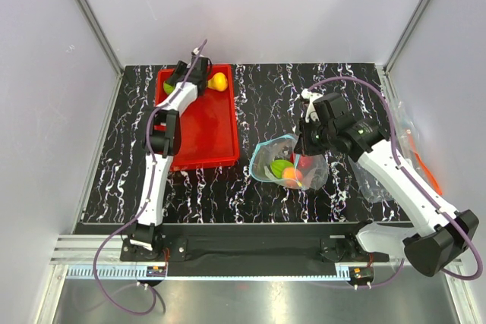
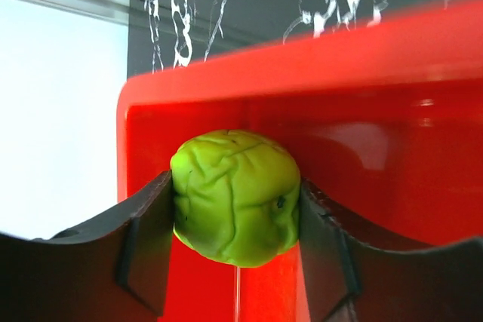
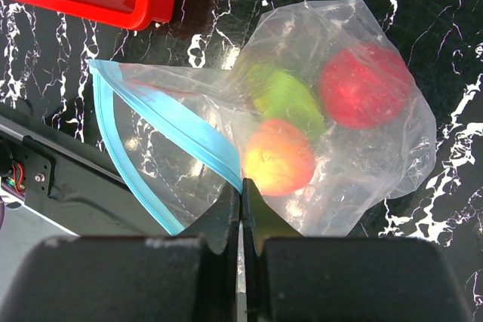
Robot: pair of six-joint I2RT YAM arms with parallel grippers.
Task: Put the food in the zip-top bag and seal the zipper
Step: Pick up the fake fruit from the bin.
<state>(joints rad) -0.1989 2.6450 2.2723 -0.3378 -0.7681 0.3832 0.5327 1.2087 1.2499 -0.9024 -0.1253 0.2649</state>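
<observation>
1. 3 of the 5 fruits lie inside the zip-top bag (image 3: 407, 156): the red apple (image 3: 362, 84), a green piece (image 3: 283, 96) and the peach (image 3: 279, 156). The bag rests on the marbled table (image 1: 266, 96), just right of the red tray (image 2: 392, 58).
2. 2 fruits are in the tray: the yellow pear (image 1: 219, 81) near its far wall, and the green fruit (image 2: 230, 179) tucked into the far-left corner.
3. The left gripper (image 2: 234, 213) has a finger pressed on each flank of the green fruit, grasping it. Whether the fruit is off the tray floor cannot be told.
4. The right gripper (image 3: 241, 201) is clenched on the bag's mouth edge at the light-blue zipper (image 3: 189, 130), propping the mouth open toward the tray.
5. The step in hand looks like the pick-up. With the corner walls so close, a straight vertical lift should come first.
6. The fruit is round and wrinkled, so a firm, centred grip is needed before it travels.
7. It should be released low inside the raised lip, clear of the strip.
</observation>
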